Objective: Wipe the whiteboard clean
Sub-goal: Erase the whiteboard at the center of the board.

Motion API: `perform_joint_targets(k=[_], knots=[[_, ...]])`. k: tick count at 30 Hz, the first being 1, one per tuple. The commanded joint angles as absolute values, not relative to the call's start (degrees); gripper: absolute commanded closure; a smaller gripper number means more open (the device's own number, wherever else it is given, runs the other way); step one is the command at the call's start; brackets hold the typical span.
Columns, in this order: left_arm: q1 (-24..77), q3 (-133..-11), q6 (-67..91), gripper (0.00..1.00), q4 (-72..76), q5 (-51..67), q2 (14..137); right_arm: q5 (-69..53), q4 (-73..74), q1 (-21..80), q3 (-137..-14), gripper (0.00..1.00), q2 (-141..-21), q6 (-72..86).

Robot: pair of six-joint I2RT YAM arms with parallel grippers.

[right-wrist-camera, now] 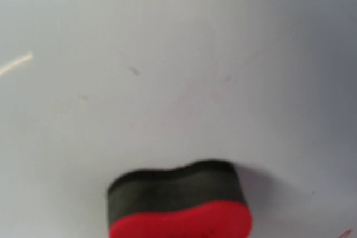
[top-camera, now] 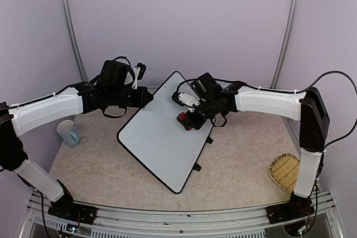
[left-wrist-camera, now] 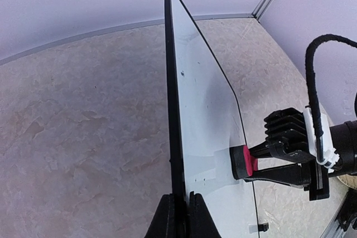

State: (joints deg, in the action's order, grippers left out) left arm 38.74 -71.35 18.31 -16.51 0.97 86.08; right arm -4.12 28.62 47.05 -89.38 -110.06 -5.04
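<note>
The whiteboard is propped up at a tilt in the middle of the table, white face towards the right arm. My left gripper is shut on its black frame at the upper left edge. In the left wrist view the fingers pinch the frame of the whiteboard, seen edge on. My right gripper is shut on a red and black eraser and presses its black felt against the board's face. The eraser fills the bottom of the right wrist view against the whiteboard, which shows faint specks and part of a red pen mark at the bottom right corner. The eraser also shows from the side.
A pale blue cup stands on the table at the left, under the left arm. A woven basket lies at the right near the right arm's base. Two small black feet stick out of the board's lower right edge.
</note>
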Motion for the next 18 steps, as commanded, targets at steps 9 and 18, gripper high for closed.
perform_joint_targets(k=[9,18], knots=[[41.2,-69.7,14.4,1.00,-17.8,3.7,85.4,-6.3,35.4,46.4,-83.0,0.79,-113.7,-7.6],[41.3,-69.3,14.2,1.00,-17.7,3.6,85.1,-6.7,32.9,45.3,-75.9,0.79,-112.6,-6.8]])
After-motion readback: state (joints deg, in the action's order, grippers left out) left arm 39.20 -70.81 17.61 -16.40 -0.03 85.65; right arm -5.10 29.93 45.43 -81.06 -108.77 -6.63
